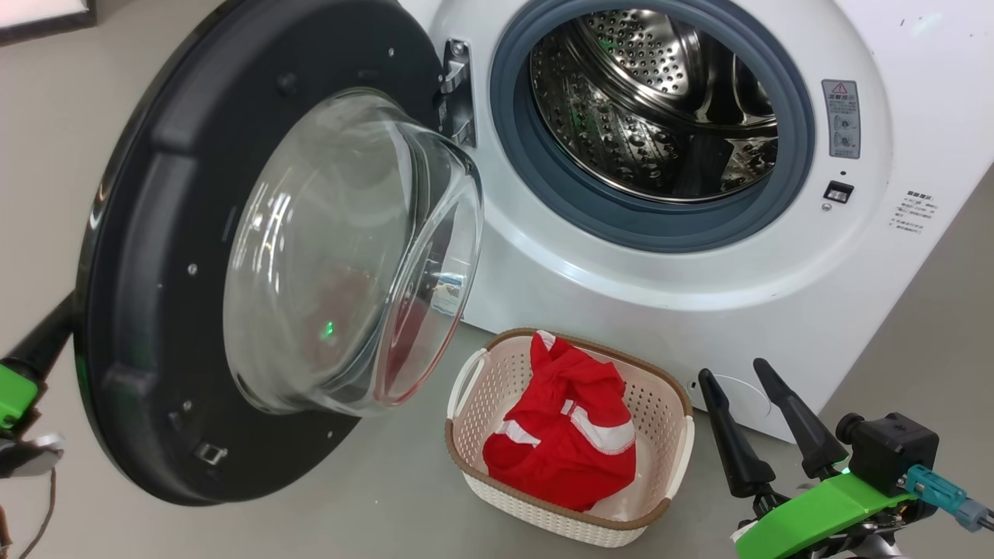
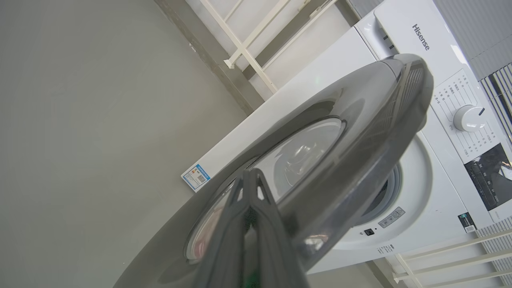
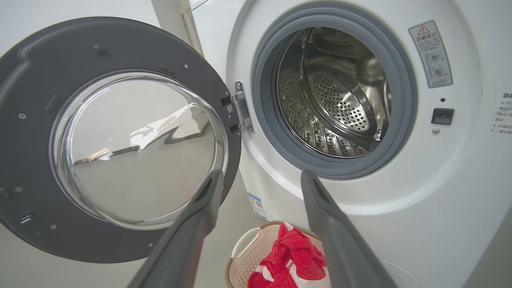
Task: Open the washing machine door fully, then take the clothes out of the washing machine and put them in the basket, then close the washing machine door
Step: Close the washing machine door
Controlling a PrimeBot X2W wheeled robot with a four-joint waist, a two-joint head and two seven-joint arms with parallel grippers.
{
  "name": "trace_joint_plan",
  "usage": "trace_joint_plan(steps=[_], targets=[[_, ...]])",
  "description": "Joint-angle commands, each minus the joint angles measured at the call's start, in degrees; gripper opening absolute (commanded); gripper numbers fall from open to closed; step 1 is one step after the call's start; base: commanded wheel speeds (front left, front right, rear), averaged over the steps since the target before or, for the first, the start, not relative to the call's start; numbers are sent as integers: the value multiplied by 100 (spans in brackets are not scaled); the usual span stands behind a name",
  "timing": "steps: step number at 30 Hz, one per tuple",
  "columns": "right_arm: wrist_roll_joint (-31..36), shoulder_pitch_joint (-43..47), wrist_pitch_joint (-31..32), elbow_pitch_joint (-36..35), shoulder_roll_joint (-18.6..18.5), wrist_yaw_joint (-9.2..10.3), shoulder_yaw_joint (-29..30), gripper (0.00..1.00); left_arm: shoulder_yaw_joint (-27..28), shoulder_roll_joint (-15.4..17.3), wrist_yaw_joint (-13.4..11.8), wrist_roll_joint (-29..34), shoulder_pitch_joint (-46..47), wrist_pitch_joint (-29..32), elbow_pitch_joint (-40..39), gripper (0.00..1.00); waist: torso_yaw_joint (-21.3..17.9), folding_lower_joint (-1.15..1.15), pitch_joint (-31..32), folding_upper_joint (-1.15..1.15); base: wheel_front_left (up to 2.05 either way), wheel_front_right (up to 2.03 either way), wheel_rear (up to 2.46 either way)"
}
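Observation:
The washing machine door (image 1: 147,256) stands swung open to the left, its black rim and clear glass bowl (image 1: 349,248) facing me. The white washing machine (image 1: 668,287) shows a bare steel drum (image 1: 652,101) inside the grey rubber ring. On the floor in front sits the basket (image 1: 497,373) with the red, white-trimmed clothes (image 1: 571,431) heaped in it. My right gripper (image 1: 738,374) hovers to the right of the basket, open and holding nothing. My left gripper (image 2: 250,176) is shut, with its fingers lying along the door's outer face (image 2: 320,132). My left arm (image 1: 15,392) reaches behind the door's left edge.
The door hinge (image 1: 458,89) sits at the left of the opening, and the latch slot (image 1: 839,191) at the right. A white railing (image 2: 248,44) stands behind the machine. The control knob (image 2: 466,118) is on the top panel. Grey floor lies around the basket.

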State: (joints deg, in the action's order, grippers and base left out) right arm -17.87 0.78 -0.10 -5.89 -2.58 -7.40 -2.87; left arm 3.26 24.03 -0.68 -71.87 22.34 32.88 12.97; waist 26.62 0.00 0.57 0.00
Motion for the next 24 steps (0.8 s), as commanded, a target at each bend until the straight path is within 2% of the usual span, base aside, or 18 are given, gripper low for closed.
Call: trace_joint_plan(steps=[1, 12, 24], targets=[[-52, -165, -39, -159, -30, -9, -148, 100, 145, 272, 72, -48, 81, 58, -200, 0, -10, 0, 2, 0, 0, 0, 0], [-69, -158, -65, -145, -30, -9, -186, 100, -148, 154, 241, -210, -221, 432, -745, 0, -173, 0, 24, 0, 0, 0, 0], [-27, -43, -64, -303, -30, -9, 4, 100, -326, -19, 275, -553, -999, 757, -2317, 0, -551, 0, -39, 0, 0, 0, 0]])
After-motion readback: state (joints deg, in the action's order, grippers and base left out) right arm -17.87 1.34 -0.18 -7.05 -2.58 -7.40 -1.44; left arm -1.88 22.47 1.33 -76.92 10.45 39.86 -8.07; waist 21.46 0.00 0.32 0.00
